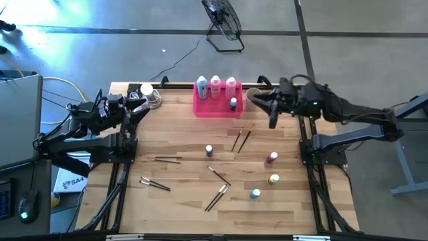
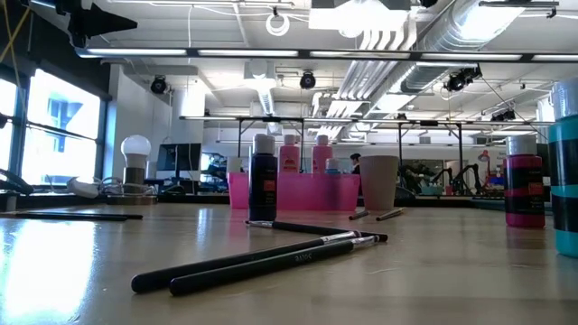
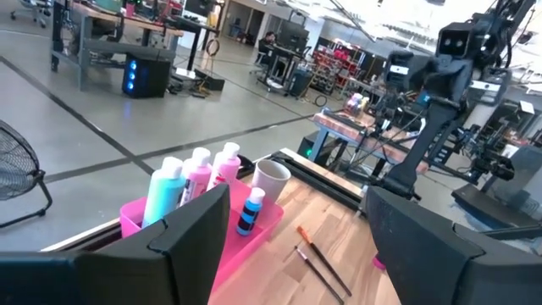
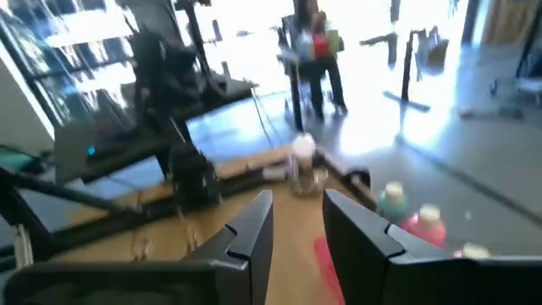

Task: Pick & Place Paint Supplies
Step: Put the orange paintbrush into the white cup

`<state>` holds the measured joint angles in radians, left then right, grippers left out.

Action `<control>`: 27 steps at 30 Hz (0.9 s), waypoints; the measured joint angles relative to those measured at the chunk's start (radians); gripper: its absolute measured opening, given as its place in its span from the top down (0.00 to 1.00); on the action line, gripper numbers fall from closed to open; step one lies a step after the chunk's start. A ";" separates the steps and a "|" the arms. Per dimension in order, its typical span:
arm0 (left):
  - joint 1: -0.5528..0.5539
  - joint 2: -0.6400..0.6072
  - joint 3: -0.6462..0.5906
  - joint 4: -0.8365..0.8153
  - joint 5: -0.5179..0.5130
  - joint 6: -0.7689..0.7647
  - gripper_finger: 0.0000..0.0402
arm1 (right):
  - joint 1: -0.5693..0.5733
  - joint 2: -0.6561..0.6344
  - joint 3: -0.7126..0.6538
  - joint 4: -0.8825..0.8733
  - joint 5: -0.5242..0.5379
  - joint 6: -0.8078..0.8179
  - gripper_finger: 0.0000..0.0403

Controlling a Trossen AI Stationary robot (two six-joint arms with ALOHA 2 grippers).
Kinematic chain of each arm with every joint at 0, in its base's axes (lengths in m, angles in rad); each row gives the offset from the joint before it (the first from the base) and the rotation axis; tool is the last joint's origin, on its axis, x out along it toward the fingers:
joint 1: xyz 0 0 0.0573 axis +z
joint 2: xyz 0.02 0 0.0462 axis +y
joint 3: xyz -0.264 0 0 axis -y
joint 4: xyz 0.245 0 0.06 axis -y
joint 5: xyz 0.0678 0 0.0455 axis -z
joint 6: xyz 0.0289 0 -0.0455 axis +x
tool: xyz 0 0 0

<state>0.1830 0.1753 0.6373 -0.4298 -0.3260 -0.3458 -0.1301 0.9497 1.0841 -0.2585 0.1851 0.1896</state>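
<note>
Three tall white-capped bottles [image 1: 216, 86] and a small blue bottle [image 1: 233, 104] stand in the pink tray [image 1: 207, 110] at the table's far edge. A purple [image 1: 209, 150], a dark red [image 1: 271, 158], a yellow [image 1: 273, 179] and a teal tiny bottle [image 1: 255, 194] stand on the wood. Thin brushes [image 1: 241, 139] [image 1: 167, 158] [image 1: 154, 183] [image 1: 217, 197] lie flat around them. My right gripper [image 4: 296, 233] hovers high beside the beige cup [image 1: 254, 96], pointing toward the table's left, its fingers a narrow gap apart with nothing between. My left gripper [image 3: 296, 254] waits wide open at the far left corner.
A lamp bulb and a clear dish [image 1: 150, 97] sit at the far left corner near my left arm. In the low view, two dark brushes [image 2: 262, 262] lie nearest the front edge. Bare wood lies at the near left of the table.
</note>
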 joint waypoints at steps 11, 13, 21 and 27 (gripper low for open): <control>0.000 0.000 0.000 -0.031 -0.002 0.000 0.32 | -0.167 -0.195 -0.332 0.342 -0.044 0.049 0.76; 0.000 0.000 0.000 -0.032 -0.002 0.000 0.32 | -0.184 -0.199 -0.357 0.343 -0.009 0.100 0.76; 0.000 0.000 0.000 -0.045 -0.002 0.000 0.32 | -0.186 -0.171 -0.390 0.338 0.021 0.121 0.76; 0.000 0.000 0.000 -0.045 -0.001 0.000 0.32 | -0.186 -0.159 -0.390 0.338 0.021 0.121 0.76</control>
<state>0.1829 0.1752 0.6373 -0.4750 -0.3267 -0.3458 -0.3163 0.7910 0.6945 0.0793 0.2066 0.3103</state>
